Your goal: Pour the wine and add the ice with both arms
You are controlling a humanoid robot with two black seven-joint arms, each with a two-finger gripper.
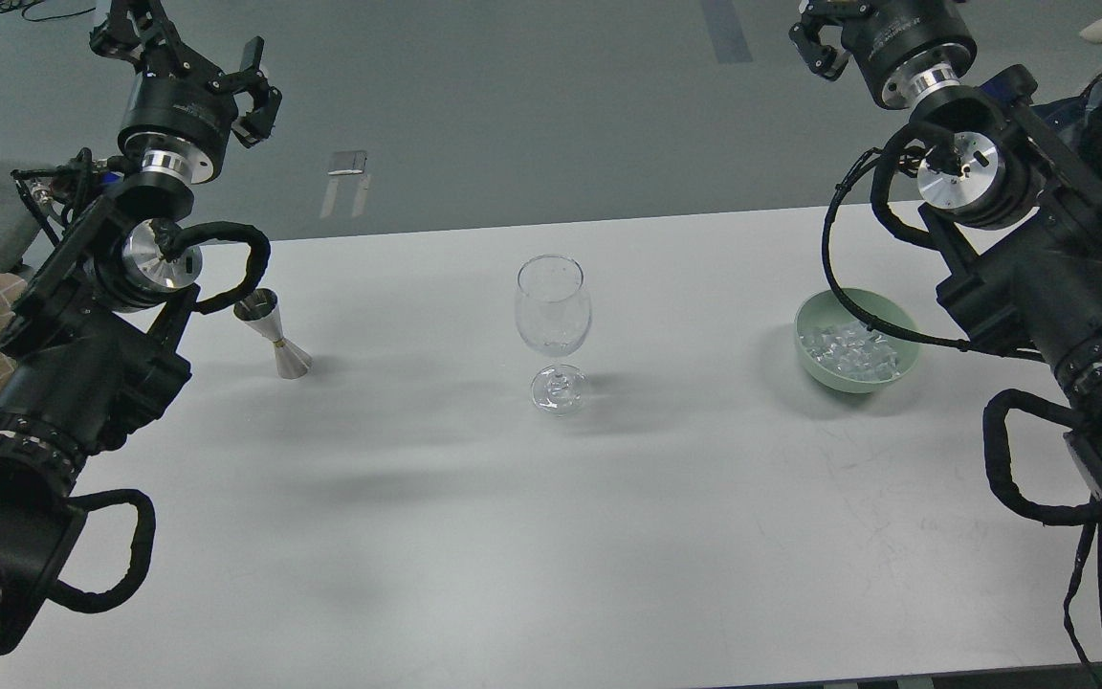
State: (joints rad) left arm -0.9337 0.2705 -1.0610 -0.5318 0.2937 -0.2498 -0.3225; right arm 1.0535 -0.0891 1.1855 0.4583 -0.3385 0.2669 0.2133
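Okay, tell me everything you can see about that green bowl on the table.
The green bowl is a round, shallow, pale green dish with a smooth matte look, possibly plastic or ceramic. It sits upright on the white table, toward the right side, right of the wine glass and apart from it. Inside lies a heap of small clear ice cubes, below the rim. A black cable from the right arm crosses in front of its far edge; whether it touches is unclear. Neither gripper is near it.

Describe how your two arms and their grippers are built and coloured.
Both arms are chunky, matte black and jointed, with round silver joint caps and a silver ring behind each wrist. Looped black sheathed cables run outside the joints. The left gripper and right gripper are black clawed fingers on cylindrical black bases bearing small white lettering, too small to read.
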